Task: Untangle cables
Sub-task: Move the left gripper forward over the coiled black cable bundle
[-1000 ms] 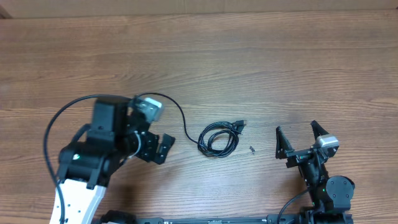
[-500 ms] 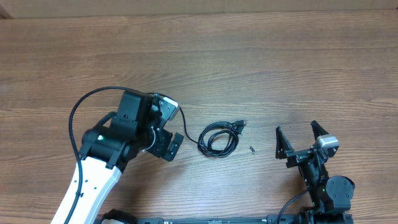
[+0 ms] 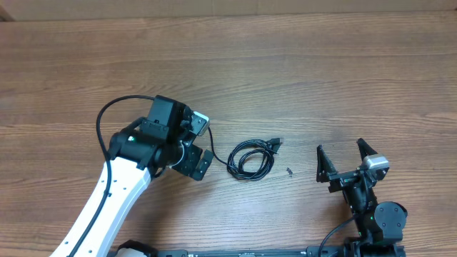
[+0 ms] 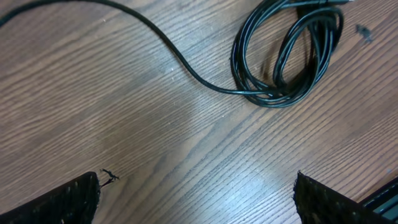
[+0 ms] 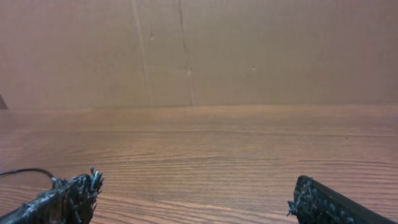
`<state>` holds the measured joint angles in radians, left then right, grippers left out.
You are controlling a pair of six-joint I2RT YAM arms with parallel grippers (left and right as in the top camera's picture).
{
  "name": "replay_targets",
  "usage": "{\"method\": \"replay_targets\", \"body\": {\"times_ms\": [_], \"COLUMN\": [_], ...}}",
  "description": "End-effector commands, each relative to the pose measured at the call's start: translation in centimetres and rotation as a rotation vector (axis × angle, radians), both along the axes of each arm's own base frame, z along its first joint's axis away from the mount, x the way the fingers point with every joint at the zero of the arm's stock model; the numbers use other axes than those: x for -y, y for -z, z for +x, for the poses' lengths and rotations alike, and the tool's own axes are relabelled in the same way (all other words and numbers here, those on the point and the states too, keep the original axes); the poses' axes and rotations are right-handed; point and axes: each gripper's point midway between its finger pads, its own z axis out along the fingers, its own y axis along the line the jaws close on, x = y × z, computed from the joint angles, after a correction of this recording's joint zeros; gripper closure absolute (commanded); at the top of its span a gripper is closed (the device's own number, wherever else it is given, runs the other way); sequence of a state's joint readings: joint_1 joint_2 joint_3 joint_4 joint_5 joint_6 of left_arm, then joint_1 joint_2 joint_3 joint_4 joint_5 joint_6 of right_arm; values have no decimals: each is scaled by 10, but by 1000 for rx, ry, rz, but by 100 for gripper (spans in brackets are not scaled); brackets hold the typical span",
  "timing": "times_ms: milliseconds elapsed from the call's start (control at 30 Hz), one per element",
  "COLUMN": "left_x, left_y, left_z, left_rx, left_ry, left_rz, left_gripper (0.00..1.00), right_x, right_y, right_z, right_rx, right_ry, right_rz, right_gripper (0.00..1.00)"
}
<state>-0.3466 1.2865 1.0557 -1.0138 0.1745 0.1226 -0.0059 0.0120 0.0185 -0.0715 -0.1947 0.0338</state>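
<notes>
A thin black cable (image 3: 250, 158) lies in a small coil at the table's middle, with a plug (image 3: 275, 144) at its upper right. One loose strand (image 3: 213, 143) curves away up and left, under my left arm. In the left wrist view the coil (image 4: 289, 56) is at the upper right and the strand (image 4: 168, 53) crosses the top. My left gripper (image 3: 198, 164) is open and empty, just left of the coil and apart from it (image 4: 198, 199). My right gripper (image 3: 345, 160) is open and empty, to the right of the coil (image 5: 199, 199).
A tiny dark scrap (image 3: 288, 171) lies on the wood between the coil and the right gripper. A brown cardboard wall (image 5: 199, 50) stands along the table's far side. A thin black line (image 5: 25, 171) shows at the left edge of the right wrist view.
My left arm has swung right, bringing its open gripper close to the coil's left side. The cable and the right arm have not moved.
</notes>
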Motion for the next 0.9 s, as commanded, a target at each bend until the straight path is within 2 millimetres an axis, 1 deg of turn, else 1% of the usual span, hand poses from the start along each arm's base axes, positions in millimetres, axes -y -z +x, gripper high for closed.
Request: {"method": "replay_targets", "body": {"times_ms": [0,200,433,867], "left_x": [2,3,5,10], "left_y": [-1,3,2,-3], "left_z": [7,11,13,24], "left_rx": [0,-6,5,53], "left_ry": [-13,-13,-12,-9], "left_rz": [4,6,-1,-27], "left_gripper": [0,0,0,0], "right_x": [1,1,1,1], "right_y": [2,2,2,2], "right_z": [0,0,0,0], "right_rx": [3,3,3,3], "right_ry": [6,6,6,6], "right_rz": [7,7,7,7], "right_gripper": [0,0,0,0]}}
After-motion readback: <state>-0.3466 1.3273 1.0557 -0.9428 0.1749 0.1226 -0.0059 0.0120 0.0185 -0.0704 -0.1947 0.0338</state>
